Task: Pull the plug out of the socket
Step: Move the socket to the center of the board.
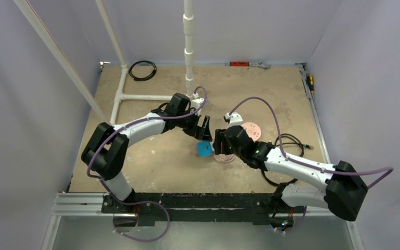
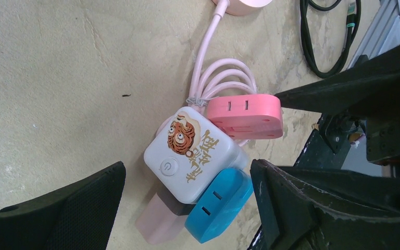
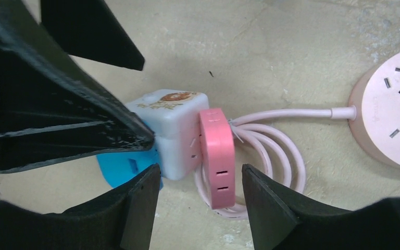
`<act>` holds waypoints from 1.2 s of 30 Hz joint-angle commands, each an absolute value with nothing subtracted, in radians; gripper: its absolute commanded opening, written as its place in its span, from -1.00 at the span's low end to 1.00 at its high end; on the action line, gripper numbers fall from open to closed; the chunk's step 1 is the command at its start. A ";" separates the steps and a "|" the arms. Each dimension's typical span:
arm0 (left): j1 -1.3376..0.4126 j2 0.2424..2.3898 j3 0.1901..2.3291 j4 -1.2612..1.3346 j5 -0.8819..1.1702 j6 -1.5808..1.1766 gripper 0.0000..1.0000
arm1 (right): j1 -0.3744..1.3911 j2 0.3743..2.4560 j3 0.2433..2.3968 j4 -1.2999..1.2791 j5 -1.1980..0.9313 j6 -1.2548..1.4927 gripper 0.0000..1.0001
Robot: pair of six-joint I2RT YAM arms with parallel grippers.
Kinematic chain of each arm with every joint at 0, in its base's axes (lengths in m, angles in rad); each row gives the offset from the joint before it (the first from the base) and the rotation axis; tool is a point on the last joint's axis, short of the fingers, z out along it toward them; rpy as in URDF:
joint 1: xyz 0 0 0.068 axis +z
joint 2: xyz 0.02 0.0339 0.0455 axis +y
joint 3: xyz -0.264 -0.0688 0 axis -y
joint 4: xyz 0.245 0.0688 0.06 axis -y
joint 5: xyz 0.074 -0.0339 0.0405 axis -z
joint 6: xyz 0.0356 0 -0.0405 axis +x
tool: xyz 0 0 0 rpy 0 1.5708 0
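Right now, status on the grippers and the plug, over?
Both open: left gripper straddling white cube socket, right gripper straddling pink plug. Plug seated in cube. Blue adapter and coiled pink cable crowd it.

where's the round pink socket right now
In the top view the round pink socket lies right of centre, beyond the right gripper; in the right wrist view it is at the right edge, its cord coiling toward the white cube.

White cube (image 2: 190, 156), orange tiger print, gold lettering, between the black left hand's (image 2: 185, 172) fingers. Pink plug (image 2: 245, 115) just past the fingertips, blue plug (image 2: 220, 205) palmward, pale-pink cord (image 2: 224, 78) beyond.
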State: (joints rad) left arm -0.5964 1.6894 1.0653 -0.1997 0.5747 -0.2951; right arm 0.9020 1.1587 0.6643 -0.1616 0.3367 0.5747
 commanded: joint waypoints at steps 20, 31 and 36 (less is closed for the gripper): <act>-0.601 1.567 1.087 -0.195 0.483 -0.224 0.80 | 0.726 1.267 0.610 0.025 0.046 0.460 -0.23; -0.601 1.544 1.091 -0.181 0.580 -0.221 0.81 | 0.725 1.101 0.709 -0.141 0.125 0.492 -1.00; -0.603 1.513 1.067 -0.122 0.623 -0.240 0.82 | 0.734 1.007 0.739 -0.191 0.155 0.487 -1.00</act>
